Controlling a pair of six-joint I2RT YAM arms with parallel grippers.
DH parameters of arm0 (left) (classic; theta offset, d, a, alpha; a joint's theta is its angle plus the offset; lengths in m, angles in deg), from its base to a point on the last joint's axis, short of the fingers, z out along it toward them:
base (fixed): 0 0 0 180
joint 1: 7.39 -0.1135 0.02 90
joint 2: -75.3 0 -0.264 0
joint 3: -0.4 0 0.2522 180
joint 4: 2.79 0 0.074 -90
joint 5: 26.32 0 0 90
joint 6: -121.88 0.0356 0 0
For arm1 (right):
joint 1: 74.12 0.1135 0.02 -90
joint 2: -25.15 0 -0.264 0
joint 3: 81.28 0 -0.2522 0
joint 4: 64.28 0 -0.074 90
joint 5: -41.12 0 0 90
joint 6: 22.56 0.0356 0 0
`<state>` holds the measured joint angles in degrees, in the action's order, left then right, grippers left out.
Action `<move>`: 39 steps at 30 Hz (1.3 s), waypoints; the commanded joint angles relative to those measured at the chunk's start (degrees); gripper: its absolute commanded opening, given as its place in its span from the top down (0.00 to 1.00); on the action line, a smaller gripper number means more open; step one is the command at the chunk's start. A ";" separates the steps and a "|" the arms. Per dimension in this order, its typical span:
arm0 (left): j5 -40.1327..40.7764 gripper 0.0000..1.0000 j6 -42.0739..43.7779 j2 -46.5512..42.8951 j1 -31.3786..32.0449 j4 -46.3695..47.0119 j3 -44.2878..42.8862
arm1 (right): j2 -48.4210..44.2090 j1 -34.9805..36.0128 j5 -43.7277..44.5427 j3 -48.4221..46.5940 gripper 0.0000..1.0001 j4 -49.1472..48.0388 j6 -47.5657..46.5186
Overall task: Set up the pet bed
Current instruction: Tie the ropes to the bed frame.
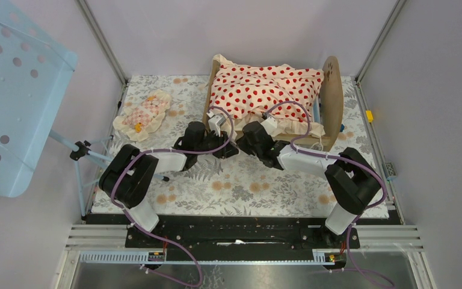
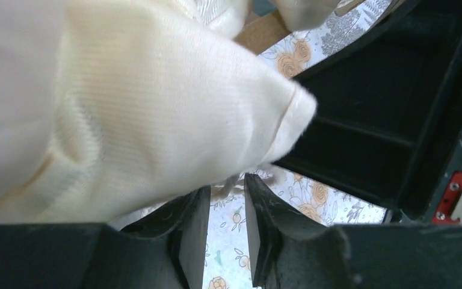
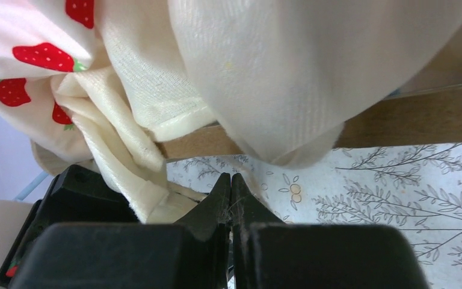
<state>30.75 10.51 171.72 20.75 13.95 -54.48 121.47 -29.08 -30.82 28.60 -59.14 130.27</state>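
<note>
- At the far side of the mat, toward 1 o'clock from its middle, the bed is seen standing upright, with its rounded headboard at the right end.
- The bed is covered by the blanket, cream with red strawberries, which is bunched on top and hangs over the near rail.
- The pillow is laid flat on the mat, well apart from the bed, at about 9 o'clock of it.
- Both grippers are placed just beside the bed's near rail, close to each other; from them the bed lies at 12 to 1 o'clock.
- The left gripper is seen with its jaws narrowly apart, and nothing is gripped between them; the mat shows through the gap.
- In the left wrist view a cream fold of the blanket is hung just above the fingertips, at 11 o'clock, with a frayed edge near them; contact cannot be told.
- The right gripper is seen with its jaws pressed together, and no cloth is seen pinched between them.
- In the right wrist view the blanket's hem is draped against the left finger, and the wooden rail is crossed above the tips at 12 o'clock.
</note>
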 commanded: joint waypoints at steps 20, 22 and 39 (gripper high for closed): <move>7.90 0.62 13.73 -8.28 0.25 -11.11 2.86 | -3.56 -0.38 5.37 2.11 1.00 1.65 -1.20; 8.87 0.62 15.51 -7.97 0.25 -12.12 2.36 | -3.58 -0.39 4.98 2.21 1.00 1.29 -1.13; 25.40 0.50 24.98 -3.21 3.64 -1.80 2.73 | -4.01 -0.40 1.73 2.86 1.00 -0.71 0.48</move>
<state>49.59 33.02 166.26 22.43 8.05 -50.53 120.05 -29.12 -29.07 30.87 -58.44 129.52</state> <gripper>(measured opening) 0.495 0.020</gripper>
